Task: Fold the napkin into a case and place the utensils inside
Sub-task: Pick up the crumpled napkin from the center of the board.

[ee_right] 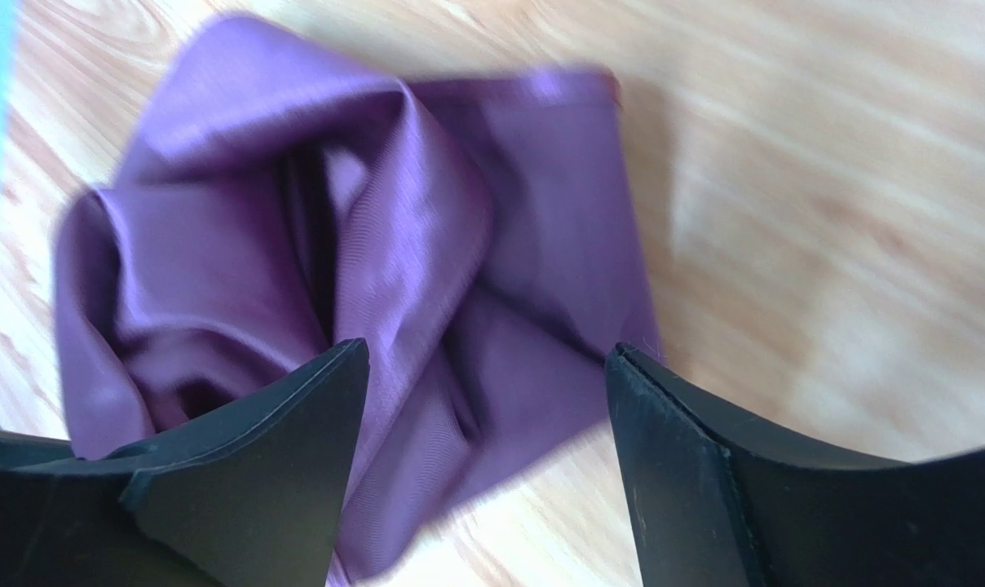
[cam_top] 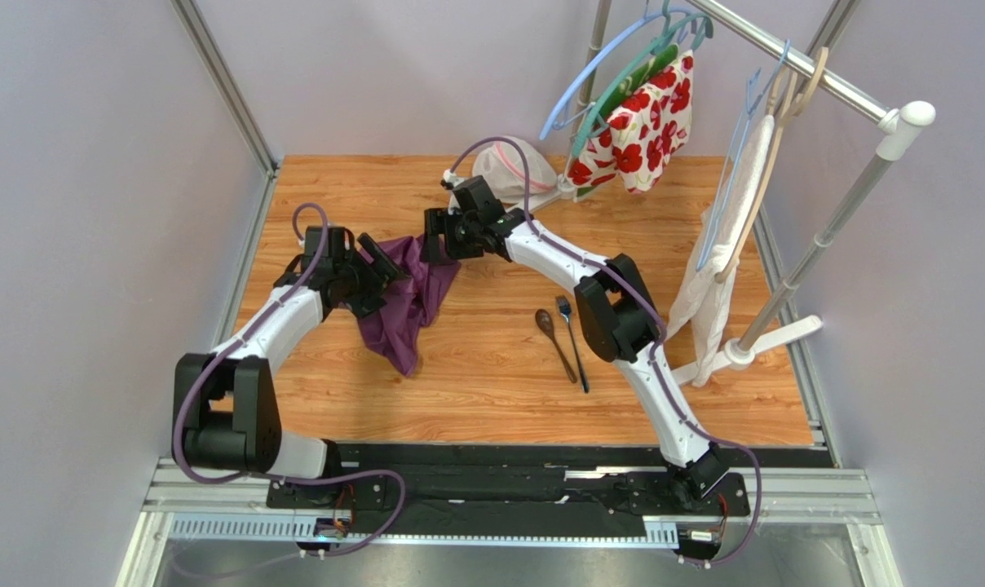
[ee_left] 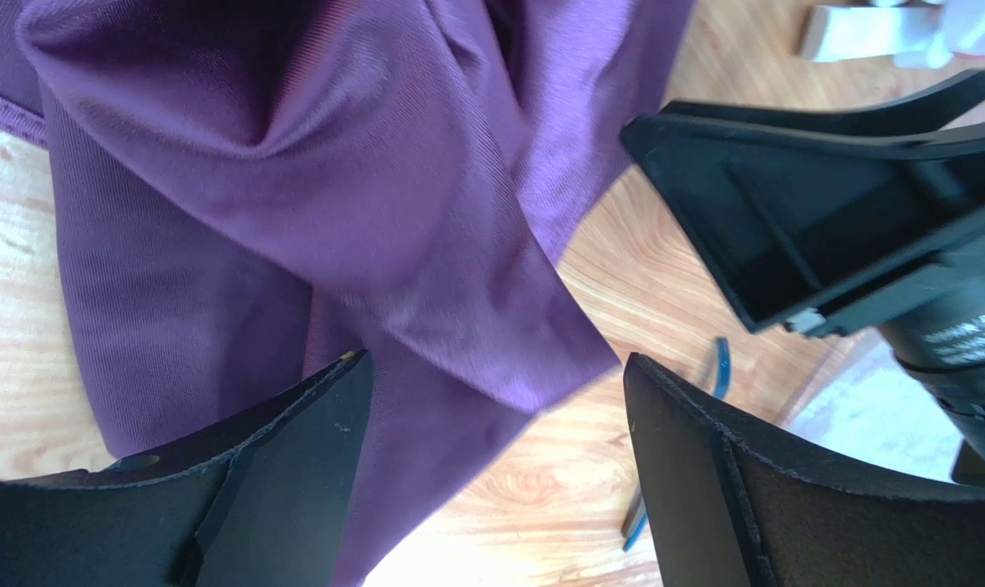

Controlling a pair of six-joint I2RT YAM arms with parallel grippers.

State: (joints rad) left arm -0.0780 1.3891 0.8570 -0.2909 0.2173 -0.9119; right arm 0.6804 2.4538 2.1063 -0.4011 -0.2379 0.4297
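Left gripper (ee_left: 495,367), right gripper (ee_right: 488,355) spread above crumpled napkin (cam_top: 406,300), utensils (cam_top: 543,322) well apart

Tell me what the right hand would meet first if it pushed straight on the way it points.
Most likely the napkin: its crumpled folds lie directly ahead of the right hand, between its open fingers. Depth is unclear.

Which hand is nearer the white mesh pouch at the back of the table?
Right. The right hand is at the napkin's far edge, just front-left of the pouch; the left hand sits further off, at the napkin's left side.
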